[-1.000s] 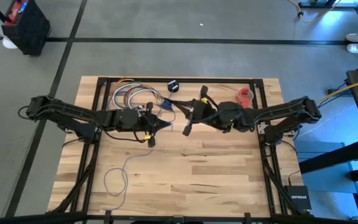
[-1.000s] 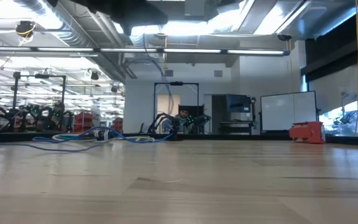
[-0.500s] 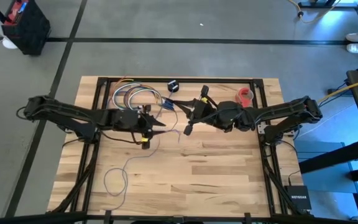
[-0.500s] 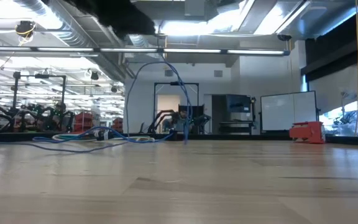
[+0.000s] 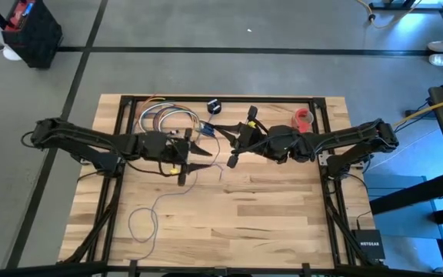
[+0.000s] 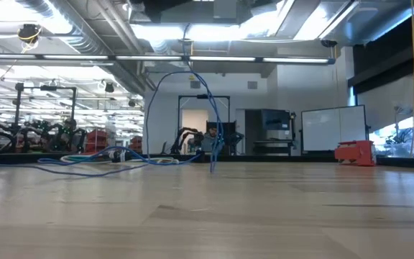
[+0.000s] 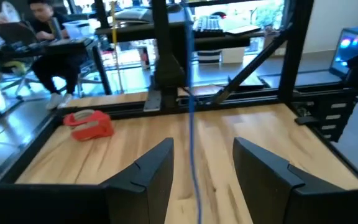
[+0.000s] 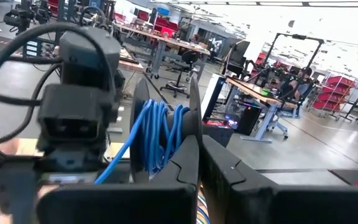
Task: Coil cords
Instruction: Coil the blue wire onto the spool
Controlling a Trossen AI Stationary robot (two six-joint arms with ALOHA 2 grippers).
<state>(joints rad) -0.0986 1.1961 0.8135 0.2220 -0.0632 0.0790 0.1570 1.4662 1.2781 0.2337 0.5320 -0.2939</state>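
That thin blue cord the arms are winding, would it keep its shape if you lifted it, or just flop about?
Probably floppy: the cord arches up and droops in a loose curve, and its tail lies in slack loops on the table. It looks light, being so thin. It may slip away: it runs free between the left end effector's open fingers.

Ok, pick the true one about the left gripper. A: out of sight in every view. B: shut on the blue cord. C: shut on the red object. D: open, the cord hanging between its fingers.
D: in the left wrist view the left gripper stands open, and the blue cord hangs down through the gap between its fingers.
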